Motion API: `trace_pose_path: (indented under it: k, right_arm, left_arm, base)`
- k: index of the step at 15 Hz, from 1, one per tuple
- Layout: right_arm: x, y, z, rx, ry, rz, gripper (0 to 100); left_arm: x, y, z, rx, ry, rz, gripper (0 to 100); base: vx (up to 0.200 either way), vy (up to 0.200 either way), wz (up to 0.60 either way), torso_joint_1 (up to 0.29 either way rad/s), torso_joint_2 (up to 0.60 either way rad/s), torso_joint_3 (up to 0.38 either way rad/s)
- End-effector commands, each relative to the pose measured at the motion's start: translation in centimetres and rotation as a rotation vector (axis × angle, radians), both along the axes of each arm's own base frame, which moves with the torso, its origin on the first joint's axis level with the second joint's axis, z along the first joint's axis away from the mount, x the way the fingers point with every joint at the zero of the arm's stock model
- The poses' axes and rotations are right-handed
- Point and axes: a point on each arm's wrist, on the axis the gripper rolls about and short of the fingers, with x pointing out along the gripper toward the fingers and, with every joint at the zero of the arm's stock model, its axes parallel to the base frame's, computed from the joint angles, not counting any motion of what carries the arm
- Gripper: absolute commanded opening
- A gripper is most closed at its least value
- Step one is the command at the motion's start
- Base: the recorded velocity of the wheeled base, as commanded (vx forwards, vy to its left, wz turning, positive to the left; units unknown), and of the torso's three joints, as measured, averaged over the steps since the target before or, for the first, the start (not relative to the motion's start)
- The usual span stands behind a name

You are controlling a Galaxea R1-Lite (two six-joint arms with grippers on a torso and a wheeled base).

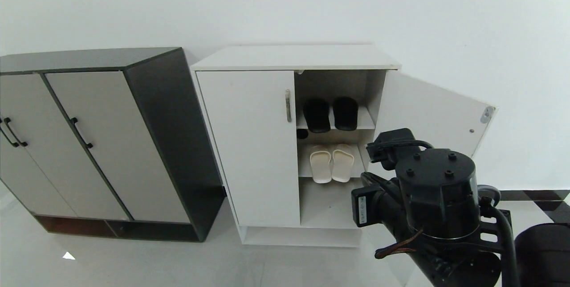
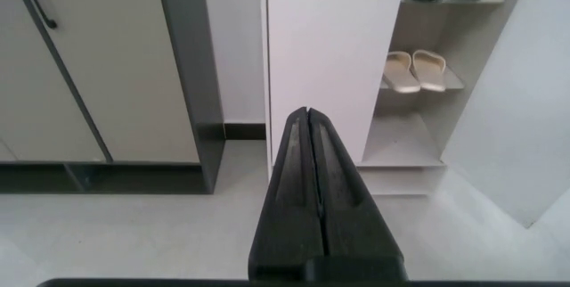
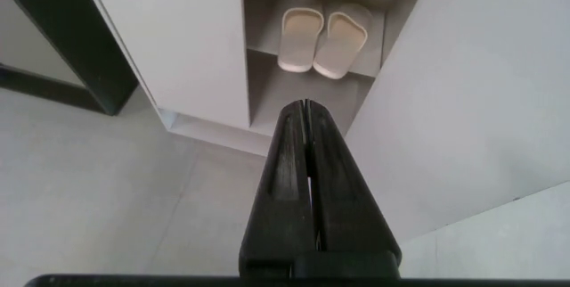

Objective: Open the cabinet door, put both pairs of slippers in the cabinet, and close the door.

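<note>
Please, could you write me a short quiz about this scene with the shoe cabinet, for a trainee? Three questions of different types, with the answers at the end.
1. True or false: in the white cabinet, the black slippers lie higher than the cream slippers.
2. Which door of this cabinet stands open? A) the robot's left door B) the robot's right door C) both doors
3. Fill in the gap: the left gripper and the right gripper are both ____ and hold nothing.

Key: 1 true; 2 B; 3 shut.
</note>
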Motion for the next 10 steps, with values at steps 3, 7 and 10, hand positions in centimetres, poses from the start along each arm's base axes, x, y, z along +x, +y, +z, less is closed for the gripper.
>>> trace_pose_path:
  k: [3, 7, 10]
  right_arm:
    - [0.04, 0.05, -0.05, -0.001, 0.001, 0.0, 0]
    - [0.07, 0.01, -0.09, -0.003, 0.002, -0.002, 0]
    - [0.03, 0.03, -0.09, -0.003, 0.002, 0.0, 0]
  left_arm:
    - [0.01, 0.0, 0.0, 0.0, 0.001, 0.0, 0]
    - [0.01, 0.0, 0.0, 0.0, 0.001, 0.0, 0]
    - [0.01, 0.0, 0.0, 0.0, 0.001, 0.0, 0]
  base:
    - [0.0, 0.0, 0.0, 0.15, -0.46, -0.323]
    - [0.0, 0.0, 0.0, 0.172, -0.49, -0.314]
    - [0.0, 0.0, 0.0, 0.194, -0.51, -0.31]
